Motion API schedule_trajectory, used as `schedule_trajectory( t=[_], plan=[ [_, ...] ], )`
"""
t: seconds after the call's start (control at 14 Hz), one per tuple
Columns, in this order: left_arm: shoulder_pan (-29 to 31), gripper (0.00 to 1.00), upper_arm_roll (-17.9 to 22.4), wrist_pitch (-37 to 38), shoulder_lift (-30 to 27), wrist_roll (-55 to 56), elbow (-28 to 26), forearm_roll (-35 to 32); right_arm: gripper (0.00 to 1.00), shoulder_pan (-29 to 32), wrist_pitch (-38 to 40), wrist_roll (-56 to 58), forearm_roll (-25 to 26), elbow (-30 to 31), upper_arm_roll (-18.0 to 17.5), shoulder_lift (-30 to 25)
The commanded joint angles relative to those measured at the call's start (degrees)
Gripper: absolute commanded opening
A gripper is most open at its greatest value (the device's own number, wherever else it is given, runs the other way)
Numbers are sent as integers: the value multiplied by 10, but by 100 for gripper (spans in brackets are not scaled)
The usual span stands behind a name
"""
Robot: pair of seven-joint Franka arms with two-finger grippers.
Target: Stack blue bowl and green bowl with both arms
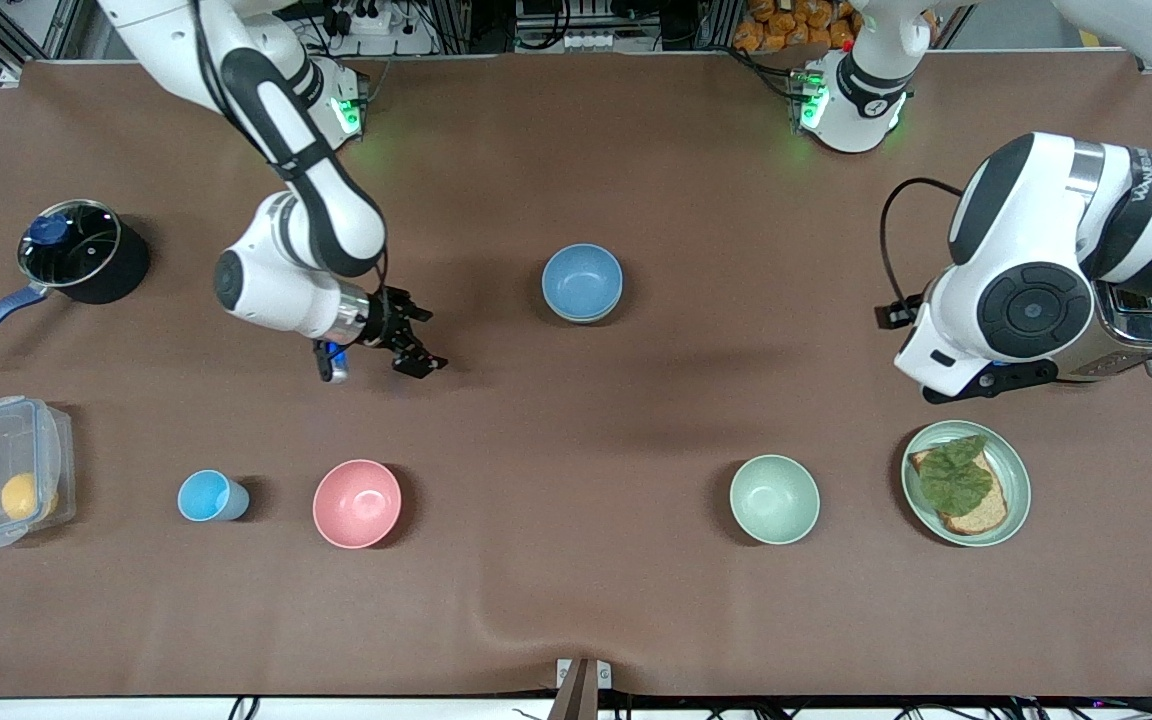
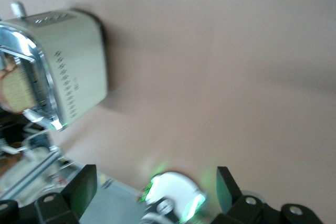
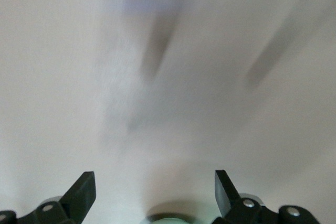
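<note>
Blue bowl [image 1: 582, 282] sits upright on the counter [image 1: 576, 600], about midway between the two arms' ends and on the robots' half. Green bowl [image 1: 774, 498] also upright, nearer the front camera and toward the left arm's end. The two are well apart, with bare counter between them. Neither is nested in the other, so the stack does not exist at this moment; both bowls rest on the counter, neither held.

Right gripper [image 1: 420, 340]: hangs over bare counter between the blue bowl and the right arm's end, roughly level with the blue bowl. Fingers spread, nothing between them; the right wrist view confirms the gap [image 3: 155, 195] with blurred counter ahead and a pale green rim at the bottom edge.

Left gripper [image 2: 157, 192]: released as well, both fingers wide in the left wrist view, nothing gripped. In the front view the arm's bulk partly hides the gripper; it sits over the toaster [image 1: 1136, 330] area at the left arm's end of the counter. The left wrist view shows the toaster [image 2: 58, 72] with a slice in its slot, and the rim of a pale green dish at the frame edge; which dish, I cannot say.

Left to do, judged from the layout: one bowl has to be gripped, carried, and set into the other. The blue bowl lies closer to the right gripper, the green to the left arm.

Also present: pink bowl [image 1: 357, 503], blue cup [image 1: 208, 496], lidded pot [image 1: 76, 250], clear box [image 1: 6, 470], plate with bread and a leaf [image 1: 966, 483].
</note>
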State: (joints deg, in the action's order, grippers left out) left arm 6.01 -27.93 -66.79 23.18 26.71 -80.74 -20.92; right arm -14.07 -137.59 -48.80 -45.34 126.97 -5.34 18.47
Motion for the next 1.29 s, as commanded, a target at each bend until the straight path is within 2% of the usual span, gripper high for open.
schedule_trajectory(
  t=[0.0,0.21,0.36,0.57,0.79,0.93,1.07,1.21],
  plan=[
    [-6,100,5,70,-12,-70,-2,-16,100,58,63,1,68,8,-6,-37],
    [-2,100,5,125,-60,-84,-3,-4,100,121,171,-3,165,-32,-10,-54],
    [13,100,8,155,-94,-85,-3,29,100,143,257,-4,216,-84,-7,-57],
    [70,100,9,143,-168,-73,-7,143,100,170,376,-5,289,-154,-8,-70],
    [127,100,9,25,-228,-73,-61,210,100,173,489,-6,342,-244,-8,-72],
    [131,100,9,-59,-226,-73,-84,209,100,173,571,-6,383,-334,-11,-70],
    [132,100,9,-98,-220,-75,-80,201,100,168,614,0,425,-396,-19,-71],
    [135,100,9,-126,-218,-79,-80,193,100,173,653,1,444,-442,-45,-80]
  ],
)
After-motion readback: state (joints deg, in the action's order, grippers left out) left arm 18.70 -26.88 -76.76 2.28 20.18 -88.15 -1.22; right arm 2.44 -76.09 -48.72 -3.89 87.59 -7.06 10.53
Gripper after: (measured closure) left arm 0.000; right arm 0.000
